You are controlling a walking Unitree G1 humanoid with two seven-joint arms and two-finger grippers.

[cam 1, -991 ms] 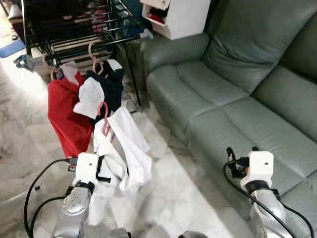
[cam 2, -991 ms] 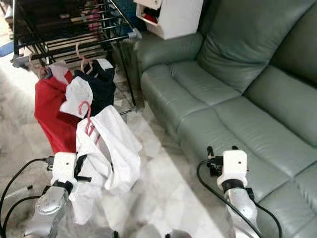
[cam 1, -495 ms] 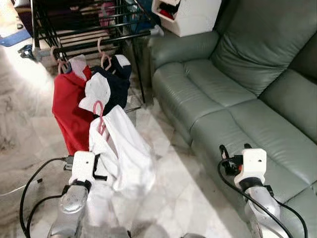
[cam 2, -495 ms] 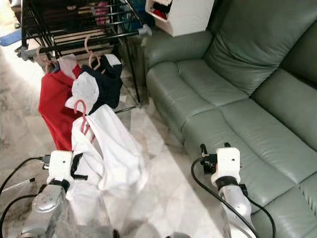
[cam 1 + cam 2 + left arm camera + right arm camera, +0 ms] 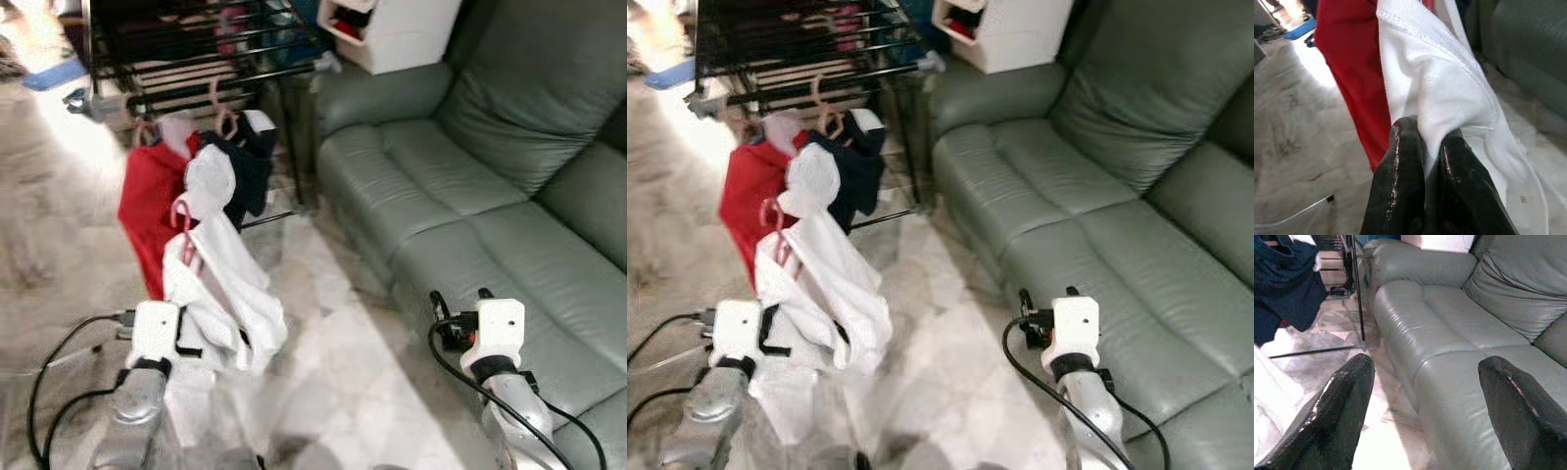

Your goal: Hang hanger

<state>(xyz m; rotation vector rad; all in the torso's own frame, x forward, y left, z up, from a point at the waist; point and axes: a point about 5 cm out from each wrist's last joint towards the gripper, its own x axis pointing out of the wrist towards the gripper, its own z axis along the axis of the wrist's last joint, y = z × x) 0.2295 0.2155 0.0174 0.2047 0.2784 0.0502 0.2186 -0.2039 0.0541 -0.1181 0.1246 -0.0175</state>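
My left gripper point(image 5: 192, 338) is shut on a white shirt point(image 5: 217, 294) that hangs on a pink hanger point(image 5: 183, 227); its hook stands up above the shirt's collar. In the left wrist view the black fingers point(image 5: 1405, 171) pinch a fold of the white shirt point(image 5: 1444, 93). A black drying rack point(image 5: 196, 49) stands ahead at the upper left. A red garment point(image 5: 152, 211) and a dark navy one point(image 5: 250, 166) with white parts hang from its front rail on pink hangers. My right gripper point(image 5: 458, 300) is open and holds nothing, low beside the sofa's front edge.
A large grey-green leather sofa point(image 5: 490, 166) runs along the right side. A white storage unit point(image 5: 402, 29) stands behind its armrest. The floor point(image 5: 343, 372) is pale marble tile. Black cables point(image 5: 49, 362) loop from both wrists.
The camera has shifted, so the rack and sofa sit further right in the picture and look slightly blurred. The held shirt sits a little more to the left. Both grips are unchanged.
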